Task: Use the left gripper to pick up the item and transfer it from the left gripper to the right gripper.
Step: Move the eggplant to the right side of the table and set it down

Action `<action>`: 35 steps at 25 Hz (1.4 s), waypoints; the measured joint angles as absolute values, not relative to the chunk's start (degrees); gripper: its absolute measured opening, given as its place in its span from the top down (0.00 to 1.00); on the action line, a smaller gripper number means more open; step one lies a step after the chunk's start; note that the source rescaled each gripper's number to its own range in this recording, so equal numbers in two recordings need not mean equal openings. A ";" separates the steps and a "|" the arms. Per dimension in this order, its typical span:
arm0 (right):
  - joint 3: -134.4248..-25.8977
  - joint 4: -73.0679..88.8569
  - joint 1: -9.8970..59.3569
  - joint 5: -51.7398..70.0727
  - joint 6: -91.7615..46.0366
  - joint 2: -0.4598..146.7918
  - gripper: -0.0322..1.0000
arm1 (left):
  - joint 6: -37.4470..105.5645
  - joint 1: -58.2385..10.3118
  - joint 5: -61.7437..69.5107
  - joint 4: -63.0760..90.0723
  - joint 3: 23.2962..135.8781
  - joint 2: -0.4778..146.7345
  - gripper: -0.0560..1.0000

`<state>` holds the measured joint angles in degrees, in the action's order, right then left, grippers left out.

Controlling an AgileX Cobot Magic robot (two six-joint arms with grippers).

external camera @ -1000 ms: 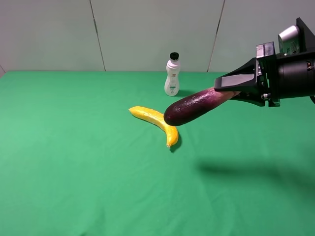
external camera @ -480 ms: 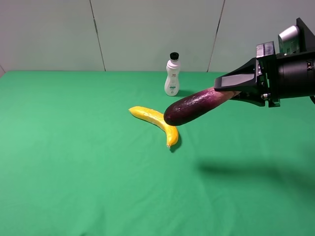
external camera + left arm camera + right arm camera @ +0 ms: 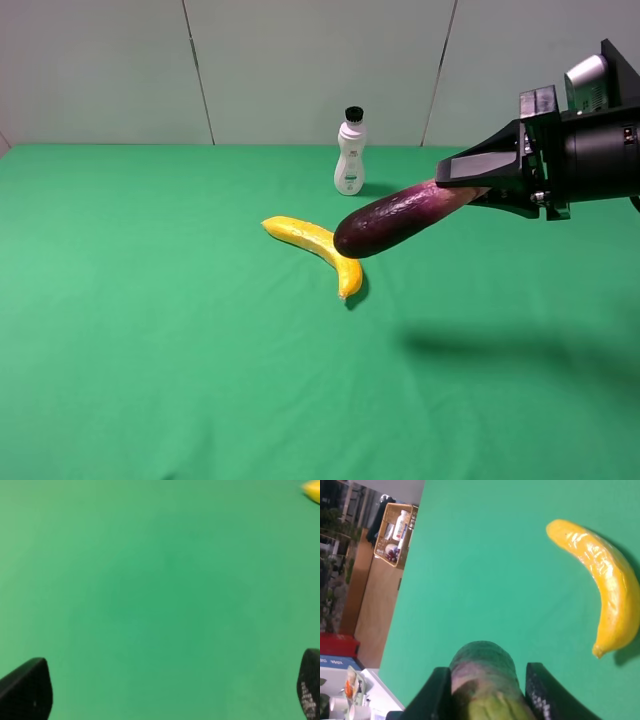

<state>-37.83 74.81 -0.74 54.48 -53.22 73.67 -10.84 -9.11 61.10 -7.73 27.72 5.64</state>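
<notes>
- Two grippers, only one busy: right gripper [image 3: 450, 188] clamped shut on the pale pinkish stem end of the eggplant [image 3: 400, 217], holding it up in the air, clear of the green table [image 3: 150, 330].
- Eggplant poking out sideways from that gripper toward the middle of the overhead view, dark rounded end drooping a little lower than the stem end.
- Dark end hanging above the banana [image 3: 318, 250], near its closer tip, not touching it.
- Same grip from the right wrist camera: eggplant wedged snug between the two black fingers [image 3: 540, 697], whitish specks on one of them.
- Left gripper [image 3: 167, 695] spread wide open in its own wrist view, holding nothing, just green cloth between the two black tips at the edges of the picture.
- Sliver of yellow in one corner of that left wrist view, too little of it to say much.
- Banana lying flat and curved on the cloth around mid-table.
- White bottle [image 3: 350, 155] with a black cap standing upright behind the banana, toward the back edge of the table.
- Versus a second ago: basically zero difference. Same clamp on the stem end, same height and angle for the eggplant, banana and bottle in the same spots.
</notes>
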 joint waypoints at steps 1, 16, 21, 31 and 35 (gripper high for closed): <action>-37.83 74.45 -0.74 54.48 -53.22 73.67 0.95 | -10.84 -6.86 61.10 -7.73 27.72 5.64 0.03; -37.83 72.58 -0.74 54.48 -53.22 73.67 0.95 | -10.84 6.60 61.24 -9.10 27.72 -0.37 0.03; -37.83 72.29 -0.74 54.48 -53.22 73.67 0.95 | -10.84 6.60 61.24 -11.50 27.72 -0.37 0.03; -38.56 69.42 -0.74 54.82 -47.50 73.67 0.95 | -10.84 6.60 61.24 -13.55 27.72 -0.37 0.03; -42.16 62.59 -0.74 54.87 -41.96 73.72 0.95 | -10.79 6.60 61.24 -13.61 27.72 -0.37 0.03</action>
<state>-42.16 62.59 -0.74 54.87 -41.96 73.72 -10.79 6.60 61.24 -13.61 27.72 -0.37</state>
